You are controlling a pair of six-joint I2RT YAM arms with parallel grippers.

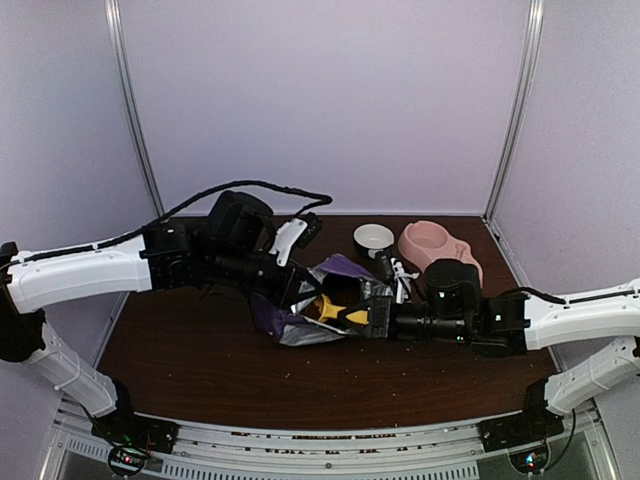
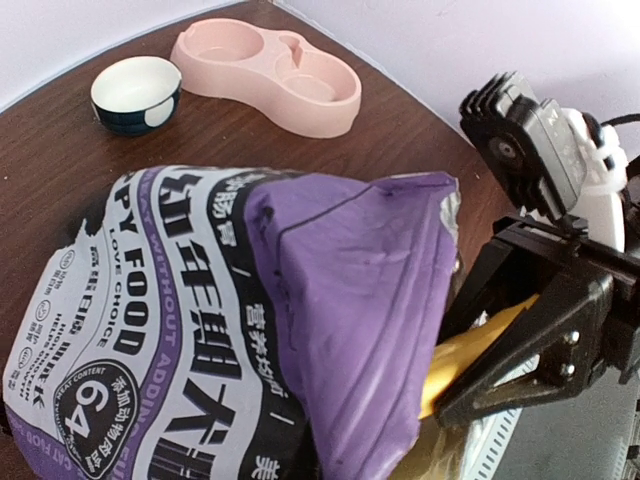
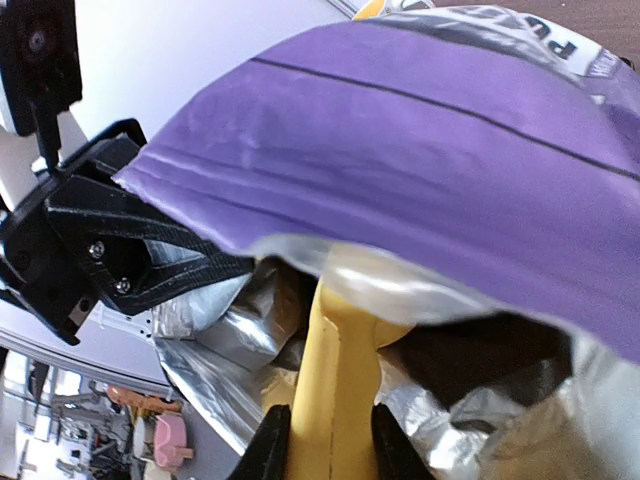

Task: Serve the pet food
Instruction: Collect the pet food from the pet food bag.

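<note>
Pinching the purple bag [image 1: 270, 318] rim, left hand [image 1: 300, 290] is clamped shut, holding the mouth open for right hand [image 1: 368, 316]. Left wrist: yellow scoop [image 2: 470, 360] goes into bag mouth, just ahead of right hand. Right wrist: fingers [image 3: 265, 450] narrow on scoop handle. Pet food hidden ahead, inside bag.

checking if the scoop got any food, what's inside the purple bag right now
In the mouth of the purple bag: the yellow scoop, held by the right gripper, and crinkled silver lining. No kibble shows; the flap and shadow cover the rest.
</note>
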